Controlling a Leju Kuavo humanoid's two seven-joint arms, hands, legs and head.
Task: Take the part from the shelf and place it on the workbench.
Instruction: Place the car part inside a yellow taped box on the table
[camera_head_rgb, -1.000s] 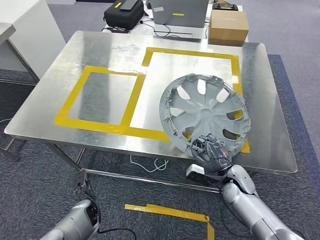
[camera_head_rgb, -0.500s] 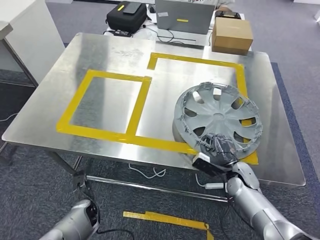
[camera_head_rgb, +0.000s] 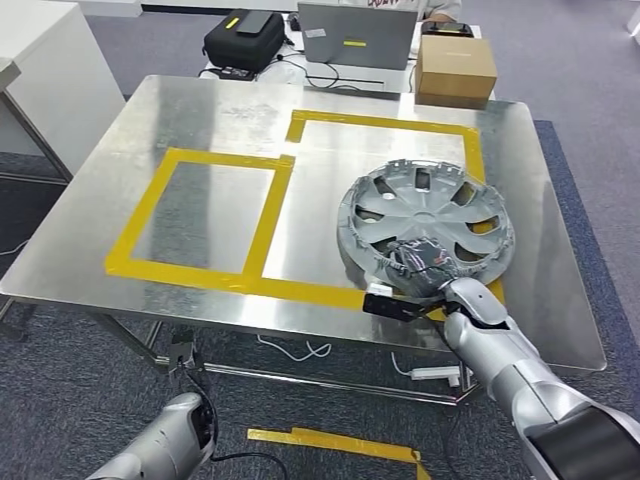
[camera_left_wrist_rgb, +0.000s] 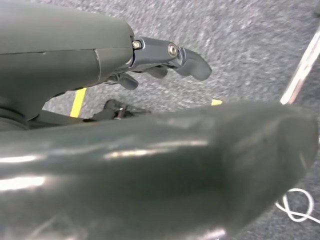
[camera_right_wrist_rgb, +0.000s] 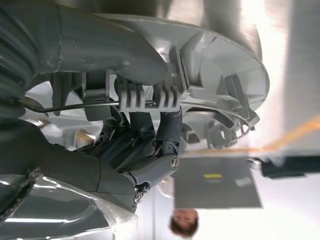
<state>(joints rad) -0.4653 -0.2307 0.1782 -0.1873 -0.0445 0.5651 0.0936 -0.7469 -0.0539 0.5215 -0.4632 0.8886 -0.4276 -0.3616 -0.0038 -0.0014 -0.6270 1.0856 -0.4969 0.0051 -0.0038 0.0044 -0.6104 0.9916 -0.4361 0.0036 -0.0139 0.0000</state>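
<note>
Placement is under way: our right hand (camera_head_rgb: 421, 268) clamps the near rim of the wheel cover (camera_head_rgb: 426, 225), low over the workbench (camera_head_rgb: 189, 120) across the edge of the yellow tape outline (camera_head_rgb: 302, 125). Next we set it flat, then loosen. Our left hand (camera_left_wrist_rgb: 166, 55) hangs slack, fingers apart.

Grey carpet floor (camera_head_rgb: 68, 400) with yellow tape (camera_head_rgb: 332, 440) at 6 o'clock; white cabinet (camera_head_rgb: 45, 70) at 10; laptop (camera_head_rgb: 355, 35) and cardboard box (camera_head_rgb: 455, 68) at 12.

Right hand (camera_head_rgb: 420, 268) clenched — left hand (camera_left_wrist_rgb: 166, 57) seemingly slack
</note>
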